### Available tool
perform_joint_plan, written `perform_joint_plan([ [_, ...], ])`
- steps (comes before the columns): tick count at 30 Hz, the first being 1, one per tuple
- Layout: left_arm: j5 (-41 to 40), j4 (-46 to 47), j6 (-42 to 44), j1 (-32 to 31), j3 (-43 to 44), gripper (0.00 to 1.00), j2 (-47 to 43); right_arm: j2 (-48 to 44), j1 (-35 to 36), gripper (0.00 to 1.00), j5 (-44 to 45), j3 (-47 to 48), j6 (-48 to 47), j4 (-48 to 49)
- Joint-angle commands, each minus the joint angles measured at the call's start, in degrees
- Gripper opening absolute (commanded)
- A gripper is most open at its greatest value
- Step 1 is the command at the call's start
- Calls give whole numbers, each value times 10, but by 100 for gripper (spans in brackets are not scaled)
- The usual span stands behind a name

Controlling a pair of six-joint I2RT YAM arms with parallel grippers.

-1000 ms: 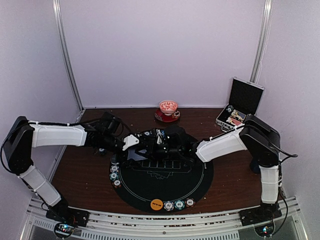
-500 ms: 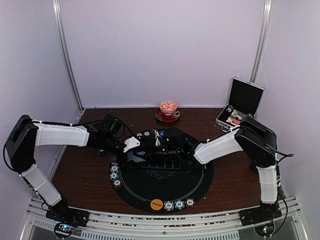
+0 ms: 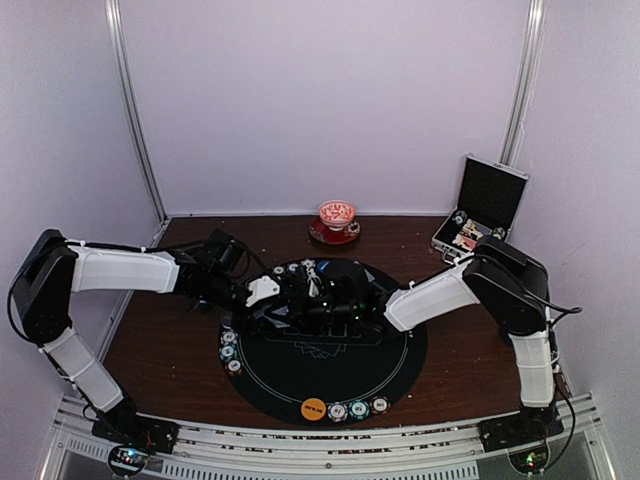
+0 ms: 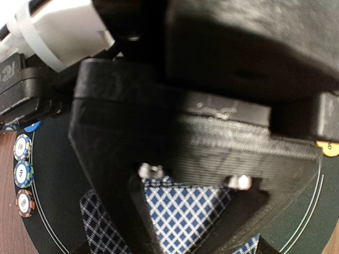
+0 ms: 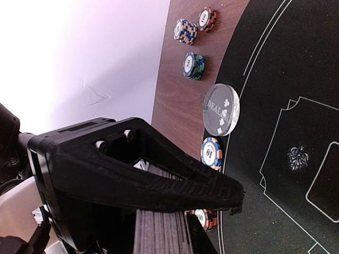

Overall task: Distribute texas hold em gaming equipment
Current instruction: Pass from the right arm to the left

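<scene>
Playing cards [image 5: 161,235], a thick deck seen edge-on in the right wrist view, sit clamped between the fingers of the right gripper [image 3: 326,300], which is closed on them above the far half of the round black mat [image 3: 400,370]; the left wrist view shows the same cards by their blue-and-white lattice backs, close under its lens.

The change over the last second is small but telling: the right arm has leaned further in towards the left, and the left gripper [image 3: 288,300] has crept in to meet it, so the two now stand nose to nose, touching or nearly so. Whether the left fingers are open or already pinching a card I cannot tell, since the right gripper's black body fills most of that camera.

What is laid out has stayed put in the overhead view: the striped chips [image 3: 230,350] at the mat's left edge; the orange disc [image 3: 313,408] with three chips [image 3: 358,408] beside it at the near edge. The right wrist view adds a clear dealer button [image 5: 221,109] lying across the mat's rim.

I read this as a hand-off about to happen, the left arm taking a card off the deck to deal; chips and buttons look placed, so the cards seem to be what remains. The open case [image 3: 480,215] stands well apart at the far right.
</scene>
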Motion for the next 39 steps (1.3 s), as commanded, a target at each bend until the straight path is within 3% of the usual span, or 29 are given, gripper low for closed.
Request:
perform_joint_plan([
  [1, 17, 4, 18, -4, 0, 51, 4, 2, 3, 16, -10, 19, -2, 18],
  [5, 15, -2, 21, -4, -1, 50, 5, -3, 3, 22, -10, 20, -10, 8],
  [11, 12, -11, 23, -3, 4, 53, 15, -2, 2, 24, -19, 23, -11, 11],
  [18, 0, -26, 29, -4, 4, 50, 22, -12, -3, 36, -16, 23, -39, -24],
  [39, -35, -41, 23, -2, 6, 48, 23, -22, -19, 28, 32, 2, -102, -108],
])
